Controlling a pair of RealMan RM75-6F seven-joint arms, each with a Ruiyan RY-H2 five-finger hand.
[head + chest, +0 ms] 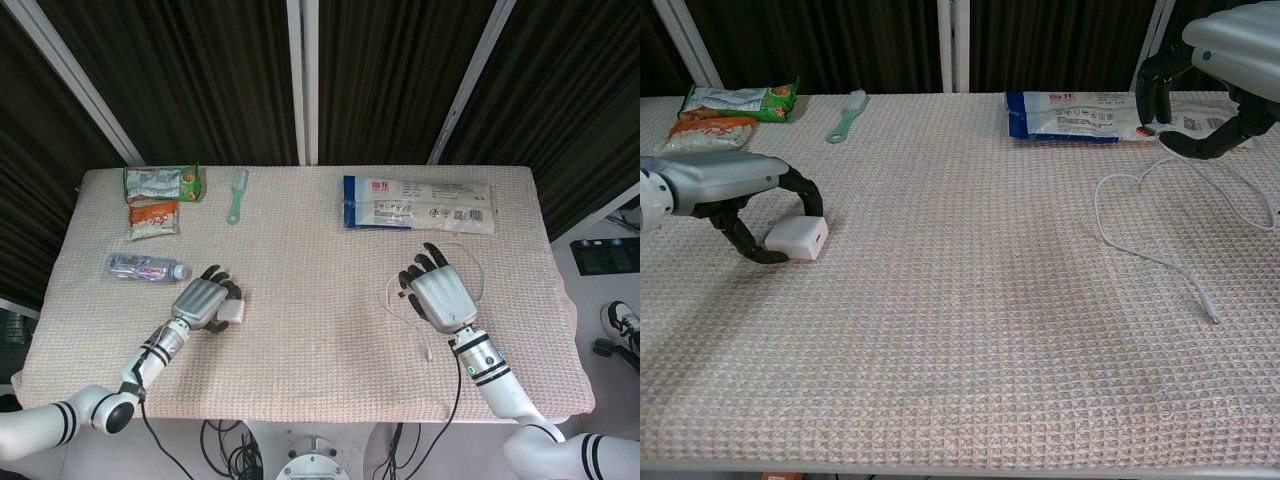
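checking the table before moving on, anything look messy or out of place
Nothing spilled or damaged. The white cable lies in loose loops below the right hand, and the left hand curls around the white charger block.

The head view looks down from high above the table (pixel 300 340), facing the dark curtain, and takes in the whole cloth. The chest view sits low and near at the front edge (but still well above table height). Both share the white charger (pixel 233 313) (pixel 798 238).

Dark curtains (pixel 200 70), beige-clothed table (pixel 320 370), grey floor (pixel 610 240)
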